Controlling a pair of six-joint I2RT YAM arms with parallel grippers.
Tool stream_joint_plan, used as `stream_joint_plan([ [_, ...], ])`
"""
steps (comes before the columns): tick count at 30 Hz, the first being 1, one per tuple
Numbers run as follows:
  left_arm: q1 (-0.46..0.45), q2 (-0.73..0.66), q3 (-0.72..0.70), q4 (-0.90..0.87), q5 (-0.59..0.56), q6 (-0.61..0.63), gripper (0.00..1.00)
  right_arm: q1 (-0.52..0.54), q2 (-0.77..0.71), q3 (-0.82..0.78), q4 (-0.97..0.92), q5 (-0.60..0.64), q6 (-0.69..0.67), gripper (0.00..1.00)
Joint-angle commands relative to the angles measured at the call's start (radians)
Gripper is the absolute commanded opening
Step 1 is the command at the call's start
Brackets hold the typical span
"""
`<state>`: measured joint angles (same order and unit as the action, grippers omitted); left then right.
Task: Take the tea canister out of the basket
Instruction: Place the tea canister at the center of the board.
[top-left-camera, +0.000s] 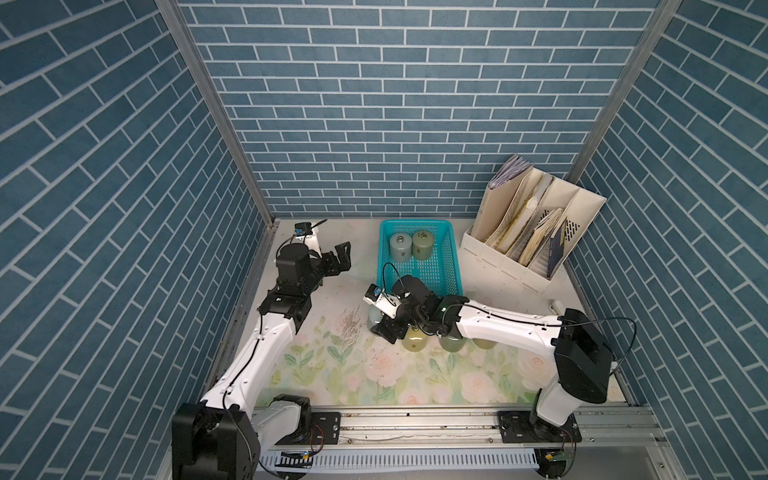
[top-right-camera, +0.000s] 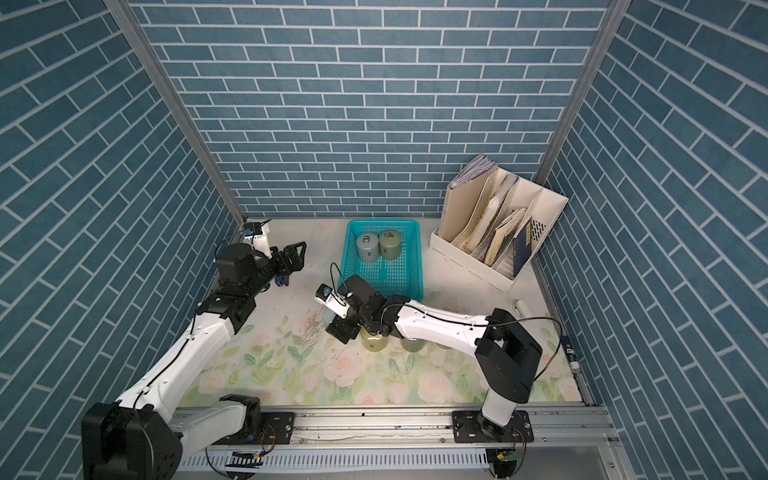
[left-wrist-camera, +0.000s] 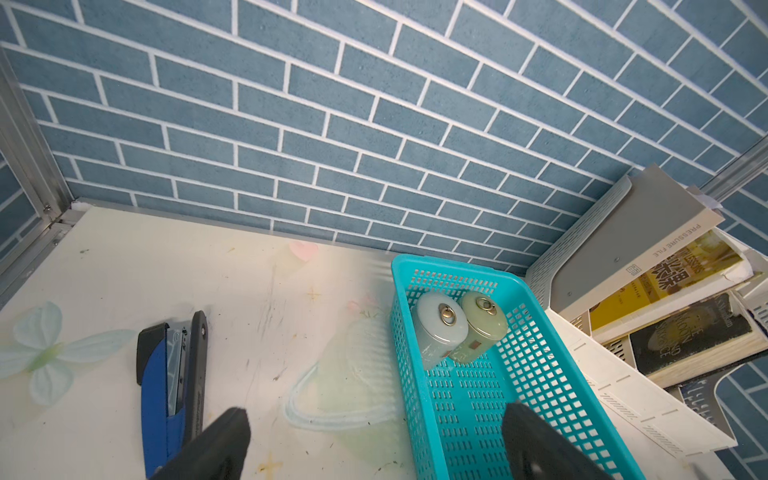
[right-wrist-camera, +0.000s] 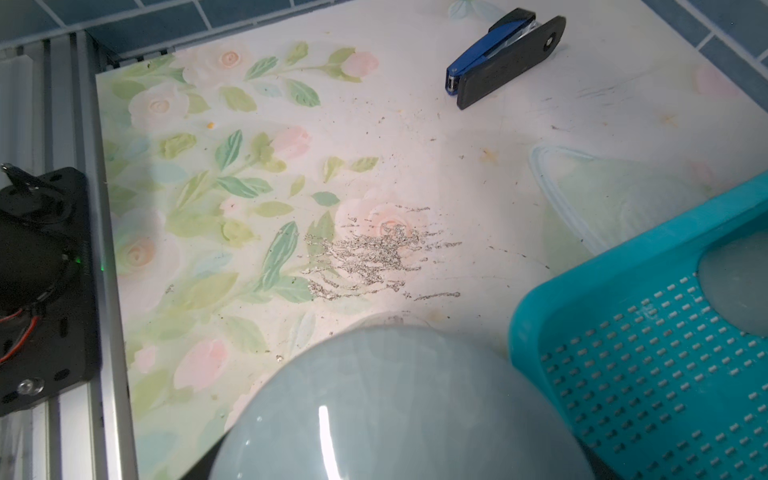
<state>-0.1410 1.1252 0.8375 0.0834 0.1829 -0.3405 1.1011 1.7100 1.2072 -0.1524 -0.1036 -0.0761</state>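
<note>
Blue brick-pattern walls (top-left-camera: 415, 104) on left, far and right sides. Metal corner posts (top-left-camera: 216, 112) at far corners. Tabletop (top-left-camera: 374, 374) white with faded floral print, grey scuffed patch (top-left-camera: 349, 324) mid-left. Metal rail (top-left-camera: 415, 428) along near edge. Even light.

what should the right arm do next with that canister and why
Probably lower the right hand and set the grey-blue canister on the table, then open. It is already clear of the basket, beside other canisters standing outside; whether it touches down yet is hidden.
</note>
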Motion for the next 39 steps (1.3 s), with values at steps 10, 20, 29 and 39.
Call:
stream_joint_plan([
  [10, 0.012, -0.012, -0.011, 0.009, 0.046, -0.007, 1.0, 0.04, 0.115, 0.017, 0.1, 0.067, 0.004, 0.0],
  [20, 0.013, -0.012, -0.032, 0.019, 0.065, -0.012, 1.0, 0.042, 0.174, 0.05, 0.068, 0.084, 0.019, 0.2],
  [29, 0.012, -0.006, -0.035, 0.025, 0.071, -0.011, 1.0, 0.043, 0.183, 0.062, 0.043, 0.103, 0.031, 0.75],
  [39, 0.012, -0.013, -0.034, 0.023, 0.074, -0.009, 1.0, 0.043, 0.177, 0.076, 0.041, 0.105, 0.03, 0.97],
])
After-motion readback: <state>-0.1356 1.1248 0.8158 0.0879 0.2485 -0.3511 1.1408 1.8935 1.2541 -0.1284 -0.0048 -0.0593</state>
